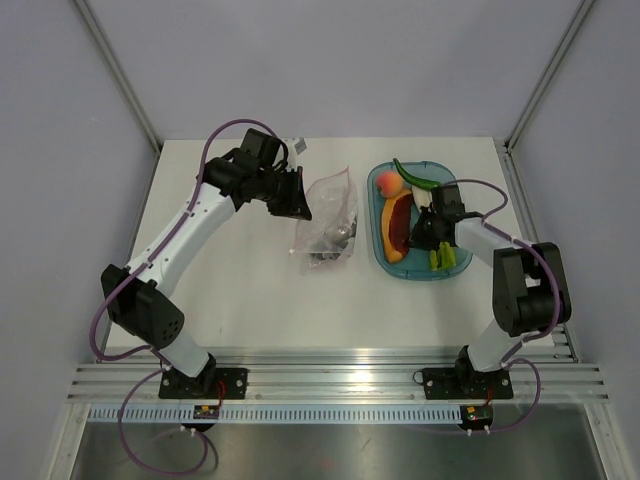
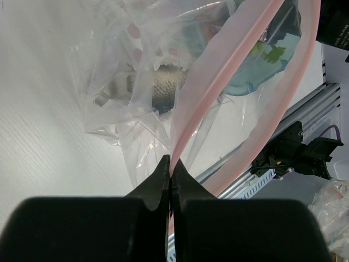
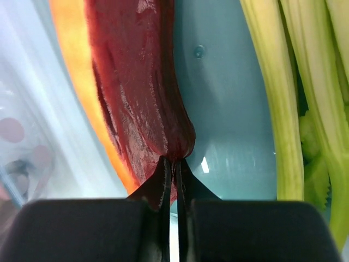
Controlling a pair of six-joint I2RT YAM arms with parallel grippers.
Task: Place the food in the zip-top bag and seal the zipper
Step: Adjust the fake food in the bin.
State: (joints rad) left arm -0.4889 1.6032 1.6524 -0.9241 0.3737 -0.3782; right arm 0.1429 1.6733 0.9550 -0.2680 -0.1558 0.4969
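Open bag (image 1: 333, 205), pinched wedge (image 3: 136, 82)
Your left hand (image 2: 170, 164) is clamped tight on the pink zipper (image 2: 218, 93), probably to hold the mouth gaping toward the tray (image 1: 378, 248) at the bag's 3 o'clock. Your right hand (image 3: 170, 164) is closed down on the tip of the red-orange wedge, which lies in the tray beside the green stalks (image 3: 289, 109).
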